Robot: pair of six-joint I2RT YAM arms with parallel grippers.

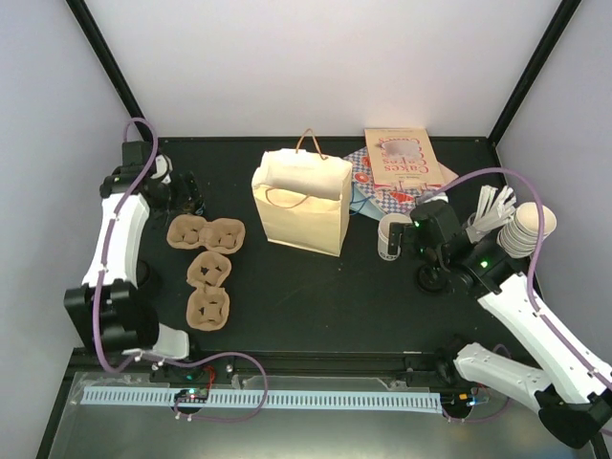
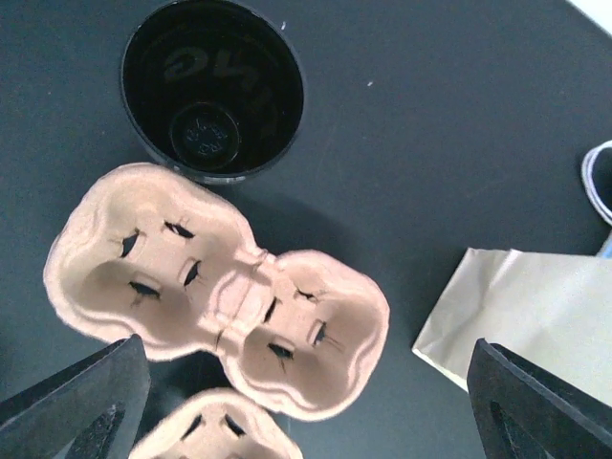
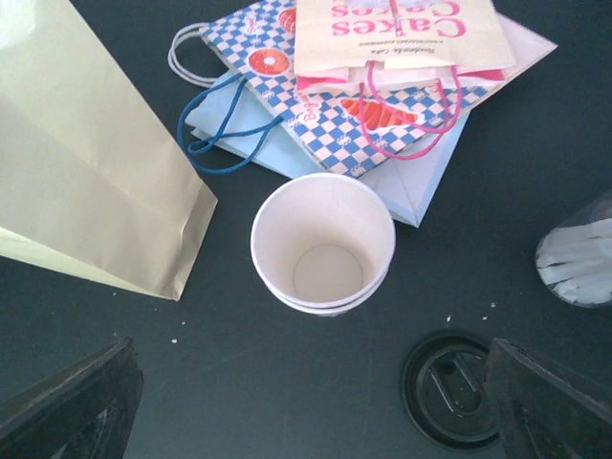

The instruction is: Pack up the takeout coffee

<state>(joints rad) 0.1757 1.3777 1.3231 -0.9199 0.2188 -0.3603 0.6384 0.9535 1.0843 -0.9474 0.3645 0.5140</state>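
A lidded takeout coffee is out of view. Below my open right gripper (image 3: 311, 356) stands a lidless cream-white paper cup (image 3: 323, 244), seemingly two nested. A round black lid (image 3: 449, 387) lies flat on the table to the cup's right. From above, that cup (image 1: 389, 236) sits just left of the right gripper (image 1: 417, 235). The tan paper bag (image 1: 301, 201) stands open mid-table. My left gripper (image 2: 306, 352) hangs open over a brown cup carrier (image 2: 215, 287), holding nothing. The fingers (image 2: 81, 402) show at the bottom corners.
A black open cup (image 2: 212, 91) stands beyond the carrier. One more carrier lies in front of it. Printed flat bags (image 1: 397, 164) lie at the back right. A stack of cream cups (image 1: 531, 229) and wrapped white sticks (image 1: 495, 206) sit at the far right.
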